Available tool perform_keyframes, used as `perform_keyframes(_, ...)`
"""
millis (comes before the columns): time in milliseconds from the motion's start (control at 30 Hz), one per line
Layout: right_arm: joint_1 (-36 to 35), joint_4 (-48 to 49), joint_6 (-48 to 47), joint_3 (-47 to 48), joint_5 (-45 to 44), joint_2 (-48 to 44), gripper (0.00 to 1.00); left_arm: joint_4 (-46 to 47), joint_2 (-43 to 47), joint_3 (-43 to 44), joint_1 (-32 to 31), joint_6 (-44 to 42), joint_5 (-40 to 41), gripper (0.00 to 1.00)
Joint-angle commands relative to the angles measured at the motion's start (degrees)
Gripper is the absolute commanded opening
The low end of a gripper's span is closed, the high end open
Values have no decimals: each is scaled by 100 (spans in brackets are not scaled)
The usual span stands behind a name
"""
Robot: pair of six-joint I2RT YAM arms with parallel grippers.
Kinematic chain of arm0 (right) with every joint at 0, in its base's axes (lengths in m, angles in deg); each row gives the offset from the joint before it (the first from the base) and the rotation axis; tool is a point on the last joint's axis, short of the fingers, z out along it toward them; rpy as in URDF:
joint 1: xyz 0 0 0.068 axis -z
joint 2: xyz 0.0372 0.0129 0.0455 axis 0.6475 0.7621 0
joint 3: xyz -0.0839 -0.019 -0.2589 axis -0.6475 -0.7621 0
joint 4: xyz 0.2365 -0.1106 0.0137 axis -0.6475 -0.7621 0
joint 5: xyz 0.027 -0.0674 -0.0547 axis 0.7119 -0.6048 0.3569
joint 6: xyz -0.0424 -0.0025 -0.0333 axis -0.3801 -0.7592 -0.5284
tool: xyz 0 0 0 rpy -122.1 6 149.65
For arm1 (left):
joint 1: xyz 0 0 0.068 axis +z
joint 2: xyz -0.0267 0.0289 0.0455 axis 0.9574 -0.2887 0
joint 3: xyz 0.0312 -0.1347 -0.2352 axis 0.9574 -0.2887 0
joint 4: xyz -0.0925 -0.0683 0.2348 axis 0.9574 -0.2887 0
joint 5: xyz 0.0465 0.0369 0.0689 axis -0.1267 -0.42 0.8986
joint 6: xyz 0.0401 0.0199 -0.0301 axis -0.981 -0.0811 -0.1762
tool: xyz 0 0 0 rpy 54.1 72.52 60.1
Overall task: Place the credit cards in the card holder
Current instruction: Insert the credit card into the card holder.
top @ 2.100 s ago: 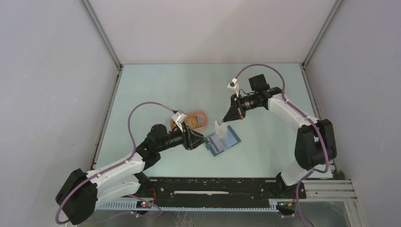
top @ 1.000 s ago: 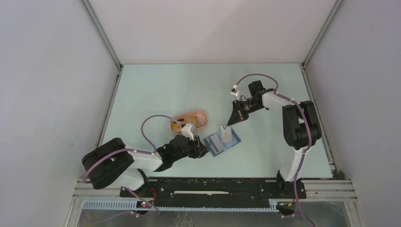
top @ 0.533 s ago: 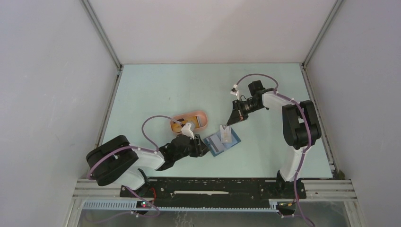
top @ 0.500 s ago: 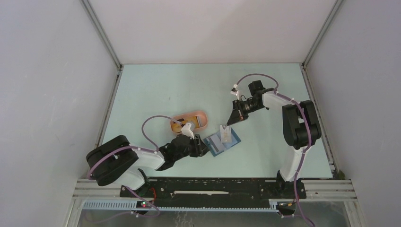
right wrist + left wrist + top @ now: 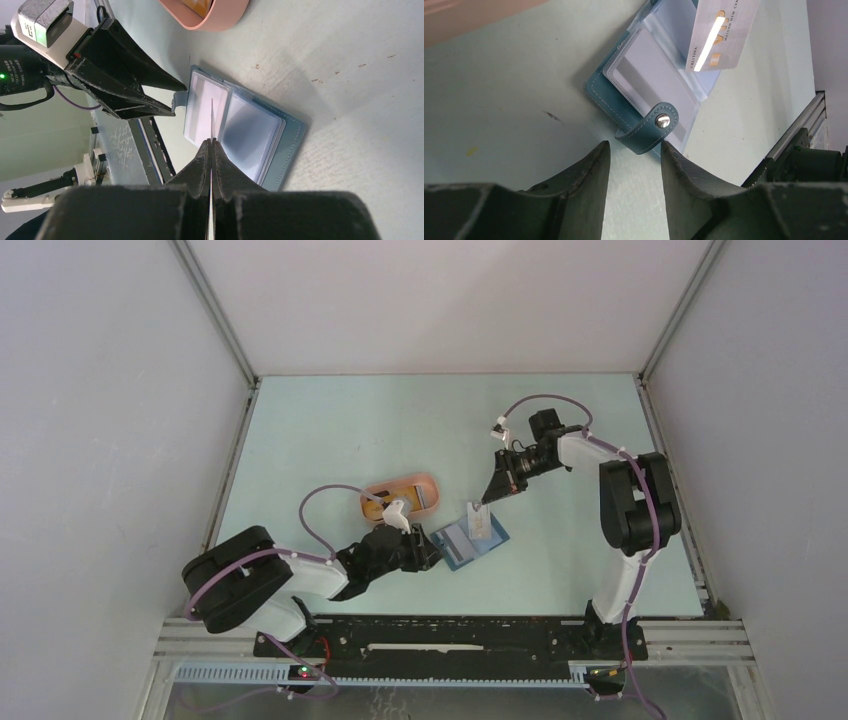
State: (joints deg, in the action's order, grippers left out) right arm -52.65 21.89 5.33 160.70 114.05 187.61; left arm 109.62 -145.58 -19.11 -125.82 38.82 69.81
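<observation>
The dark-blue card holder (image 5: pixel 468 542) lies open on the table, its pale slots up, and shows in the left wrist view (image 5: pixel 651 85) and the right wrist view (image 5: pixel 250 135). My right gripper (image 5: pixel 489 496) is shut on a whitish credit card (image 5: pixel 477 523) and holds it upright, its lower edge at the holder's slots. That card is edge-on in the right wrist view (image 5: pixel 211 117). My left gripper (image 5: pixel 430 546) is open and low on the table, its fingertips either side of the holder's snap strap (image 5: pixel 651 131). A yellow-orange card (image 5: pixel 380 506) lies in the pink tray.
The salmon-pink oval tray (image 5: pixel 400 485) stands just behind my left gripper, left of the holder, and shows in the right wrist view (image 5: pixel 220 17). A darker item lies at its right end. The metal rail (image 5: pixel 450 650) runs along the near edge.
Since two seconds ago both arms have come down toward the holder, the left one low onto the table. In the last half second the right gripper shifted only slightly.
</observation>
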Motion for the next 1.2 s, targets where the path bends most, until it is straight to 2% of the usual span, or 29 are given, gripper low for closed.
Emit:
perform_keyframes(0, -80, -1, 49, 171, -14, 97, 0, -54, -39, 296, -22, 60, 169, 47)
perform_keyframes(433, -299, -5, 27, 171, -258, 313, 0, -112, -100, 329, -23, 105, 230, 47)
perform_keyframes(767, -409, -98, -83, 230, -642, 380, 0, -533, -363, 628, -22, 132, 322, 45)
perform_keyframes(1167, -414, -77, -148, 222, -1128, 74, 0, -942, -400, 758, -27, 88, 536, 44)
